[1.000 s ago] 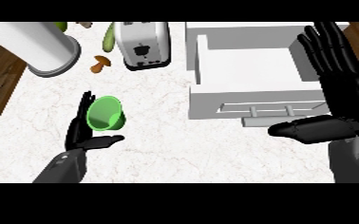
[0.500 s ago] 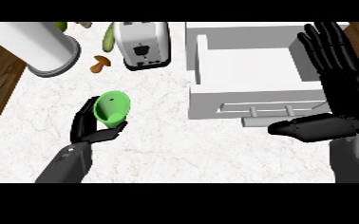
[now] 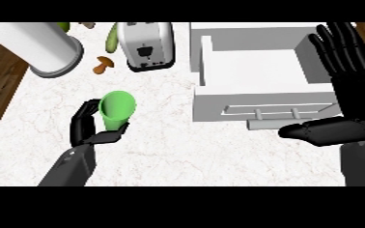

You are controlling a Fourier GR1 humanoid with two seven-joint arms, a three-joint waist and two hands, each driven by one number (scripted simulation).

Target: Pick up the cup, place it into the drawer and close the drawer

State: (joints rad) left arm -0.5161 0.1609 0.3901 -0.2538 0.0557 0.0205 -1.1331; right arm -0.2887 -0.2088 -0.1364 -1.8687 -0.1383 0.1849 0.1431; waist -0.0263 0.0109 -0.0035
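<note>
Green plastic cup (image 3: 118, 109) sits gripped in the curled left hand (image 3: 91, 128), apparently lifted off the white marble counter (image 3: 164, 145); next, carry it rightward into the open white drawer (image 3: 324, 99), where the open right hand (image 3: 341, 63) rests.

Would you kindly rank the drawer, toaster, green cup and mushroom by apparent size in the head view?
1. drawer
2. toaster
3. green cup, lifted toward the camera by the left hand, so perhaps flattered
4. mushroom
</note>
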